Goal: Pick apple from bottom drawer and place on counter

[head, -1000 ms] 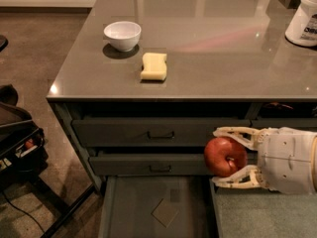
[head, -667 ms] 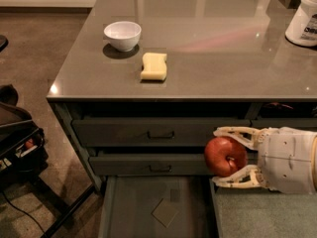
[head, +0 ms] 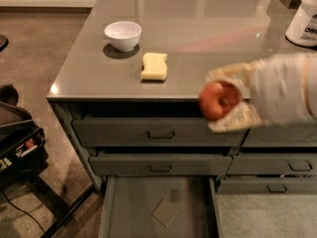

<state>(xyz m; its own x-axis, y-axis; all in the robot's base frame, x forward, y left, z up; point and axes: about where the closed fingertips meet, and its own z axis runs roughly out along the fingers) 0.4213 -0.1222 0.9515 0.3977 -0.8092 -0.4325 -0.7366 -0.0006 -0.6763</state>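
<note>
My gripper [head: 223,101] comes in from the right and is shut on the red apple [head: 216,101], one pale finger above it and one below. It holds the apple in the air in front of the counter's front edge, just above the top drawer front. The counter [head: 208,38] is a glossy grey-brown worktop. The bottom drawer [head: 133,205] is pulled open below, its grey floor showing a diamond mark and a small dark rectangle.
A white bowl [head: 123,34] and a pale yellow sponge [head: 154,66] sit on the counter's left part. A white tub [head: 303,21] stands at the far right. Two shut drawer fronts [head: 156,132] lie above the open drawer. Dark equipment [head: 17,143] stands on the floor at left.
My gripper has risen with the apple, from in front of the middle drawer up to the counter's front edge. The view has not shifted.
</note>
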